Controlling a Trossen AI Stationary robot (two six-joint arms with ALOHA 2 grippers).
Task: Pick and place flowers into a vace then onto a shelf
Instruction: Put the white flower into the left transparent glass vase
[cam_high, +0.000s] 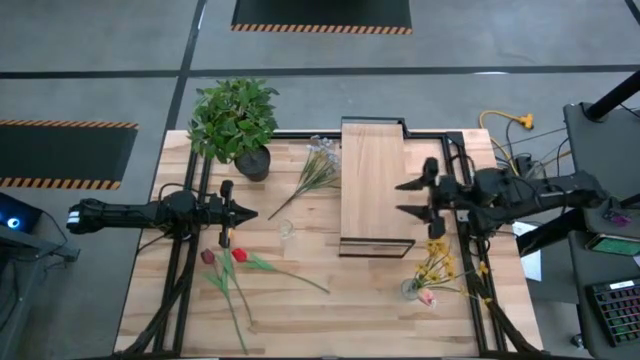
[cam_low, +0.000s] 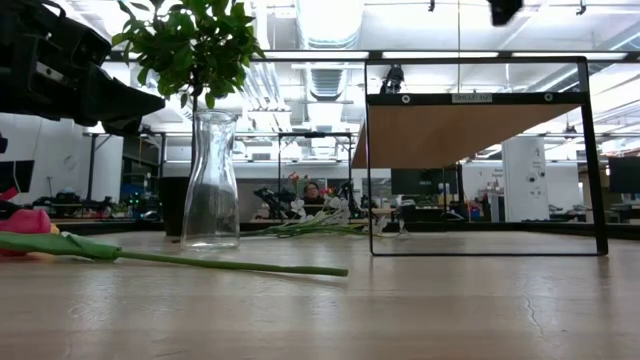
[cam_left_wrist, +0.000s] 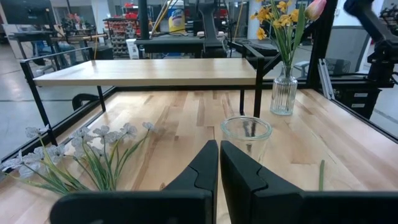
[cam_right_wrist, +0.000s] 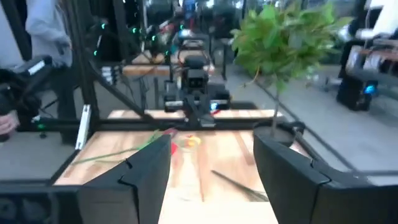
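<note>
Two red tulips (cam_high: 226, 262) lie flat on the table near its near-left part; one green stem (cam_low: 200, 262) shows in the low view. Pale white-grey sprigs (cam_high: 318, 170) lie left of the shelf (cam_high: 372, 185). An empty glass vase (cam_high: 287, 230) stands upright mid-table. A second ribbed vase (cam_left_wrist: 284, 93) near the right holds yellow blooms and a pink tulip (cam_high: 432, 275). My left gripper (cam_high: 243, 213) hovers shut, left of the empty vase (cam_left_wrist: 247, 132) and above the tulips. My right gripper (cam_high: 408, 198) is open above the shelf's right edge.
A bushy potted plant (cam_high: 235, 122) stands at the far-left corner. The shelf's black frame (cam_low: 590, 160) rises mid-table. Black rails run along both table sides. Cables and equipment (cam_high: 505, 150) sit beyond the right edge. Bare wood lies along the near edge (cam_high: 340, 320).
</note>
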